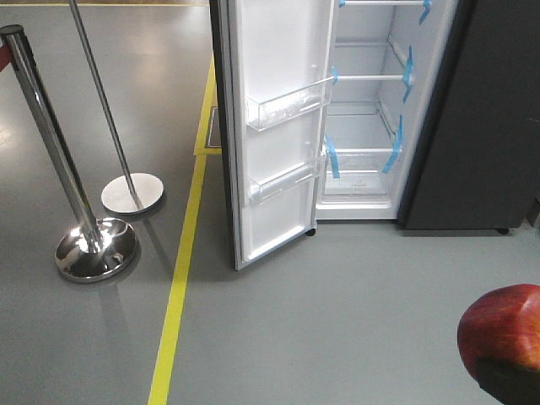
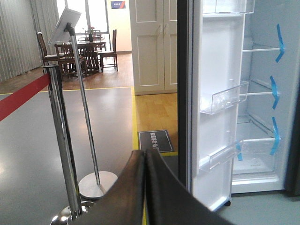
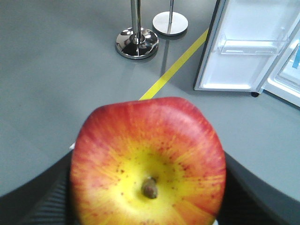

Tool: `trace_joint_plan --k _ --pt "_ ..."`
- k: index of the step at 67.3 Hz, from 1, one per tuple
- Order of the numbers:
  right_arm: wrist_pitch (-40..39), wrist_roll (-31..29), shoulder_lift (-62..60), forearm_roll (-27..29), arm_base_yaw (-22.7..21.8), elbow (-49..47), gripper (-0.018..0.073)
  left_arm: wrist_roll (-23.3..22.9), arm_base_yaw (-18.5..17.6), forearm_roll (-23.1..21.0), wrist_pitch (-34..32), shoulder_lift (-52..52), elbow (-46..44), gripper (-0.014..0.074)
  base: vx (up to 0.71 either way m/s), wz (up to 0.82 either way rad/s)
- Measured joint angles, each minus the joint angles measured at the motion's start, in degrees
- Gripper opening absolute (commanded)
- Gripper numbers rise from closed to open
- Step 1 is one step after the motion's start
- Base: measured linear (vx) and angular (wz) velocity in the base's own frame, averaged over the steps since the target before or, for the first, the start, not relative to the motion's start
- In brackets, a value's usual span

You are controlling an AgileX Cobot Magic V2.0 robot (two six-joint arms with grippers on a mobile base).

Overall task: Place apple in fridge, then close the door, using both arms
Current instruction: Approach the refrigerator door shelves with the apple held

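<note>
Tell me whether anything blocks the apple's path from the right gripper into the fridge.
Nothing visible does. The apple sits in the right gripper, and only bare grey floor lies between it and the fridge. The door is swung open to the left, and the chrome stanchion and sign stand stand beyond the yellow line.

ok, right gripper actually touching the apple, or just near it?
Touching. In the right wrist view the apple sits wedged in the right gripper, its black jaws pressed against both sides.
</note>
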Motion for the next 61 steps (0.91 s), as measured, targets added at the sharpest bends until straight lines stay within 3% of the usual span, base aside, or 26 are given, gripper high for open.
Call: trace_joint_plan --k 61 --pt "0.0 0.0 0.0 0.0 0.0 0.0 0.015 0.0 0.0 0.0 0.0 0.0 0.0 -0.0006 0.27 0.03"
